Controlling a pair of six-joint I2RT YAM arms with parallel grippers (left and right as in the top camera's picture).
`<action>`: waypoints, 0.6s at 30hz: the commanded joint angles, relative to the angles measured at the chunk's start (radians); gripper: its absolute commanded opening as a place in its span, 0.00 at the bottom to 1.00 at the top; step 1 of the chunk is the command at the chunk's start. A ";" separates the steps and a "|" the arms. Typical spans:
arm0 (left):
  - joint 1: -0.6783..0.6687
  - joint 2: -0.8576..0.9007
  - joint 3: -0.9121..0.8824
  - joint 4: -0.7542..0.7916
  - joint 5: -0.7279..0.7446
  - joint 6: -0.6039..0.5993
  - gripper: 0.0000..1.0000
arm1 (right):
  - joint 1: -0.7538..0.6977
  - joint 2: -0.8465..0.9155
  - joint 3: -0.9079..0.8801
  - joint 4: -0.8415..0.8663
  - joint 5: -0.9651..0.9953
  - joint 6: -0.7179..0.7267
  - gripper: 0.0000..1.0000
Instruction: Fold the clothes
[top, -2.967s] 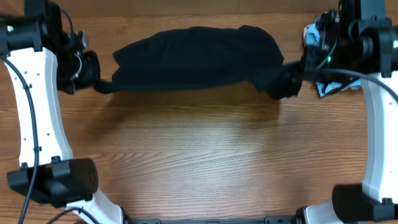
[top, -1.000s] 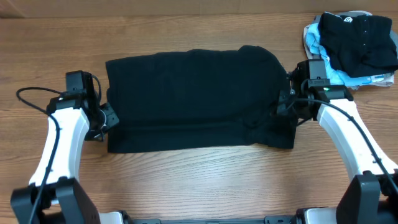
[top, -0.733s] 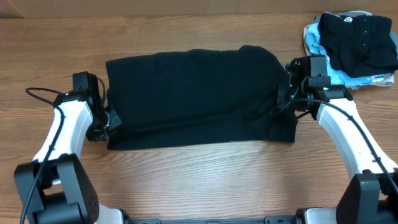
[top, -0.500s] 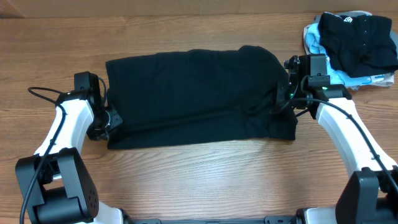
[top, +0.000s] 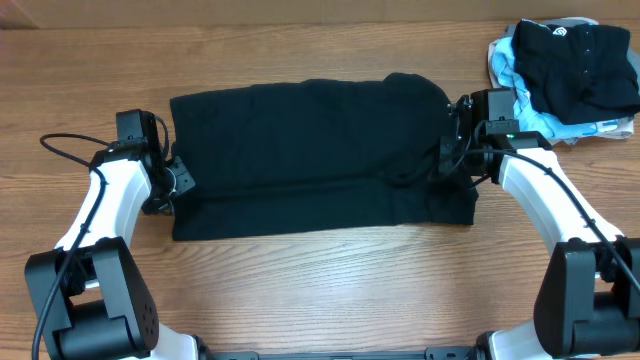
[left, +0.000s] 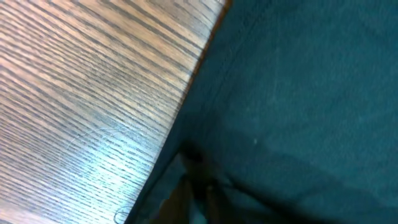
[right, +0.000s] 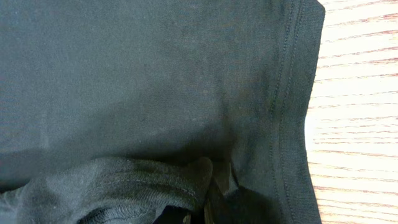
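Observation:
The clothes (top: 310, 150), a large plain black garment, lie spread in a flat rectangle across the middle of the table. My left gripper (top: 177, 182) sits low at the garment's left edge. In the left wrist view its fingertips (left: 194, 202) stand close together with a ridge of the dark fabric (left: 298, 93) drawn up between them. My right gripper (top: 447, 160) is at the garment's right edge. The right wrist view shows it (right: 208, 202) shut on a bunched fold of cloth, with the hemmed edge (right: 289, 93) lying flat beside it.
A pile of other garments (top: 570, 65), black on top of light blue (top: 530, 122) and grey, sits at the back right corner, just behind my right arm. Bare wooden table (top: 320, 295) runs along the front, and a cable (top: 60, 145) trails by my left arm.
Three seconds ago the garment hung bunched between my raised arms at the back. It now lies flat. Over the last second both grippers shifted slightly toward the back, still at its side edges.

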 joint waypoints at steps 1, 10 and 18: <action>0.003 0.007 -0.008 0.009 -0.029 -0.004 0.41 | -0.007 0.006 -0.001 0.007 0.015 -0.006 0.21; 0.003 0.007 0.030 0.050 -0.026 0.034 0.88 | -0.007 0.006 0.042 -0.059 0.016 -0.006 0.89; 0.003 0.007 0.285 -0.019 0.163 0.249 0.86 | -0.006 0.006 0.300 -0.293 0.015 -0.052 0.89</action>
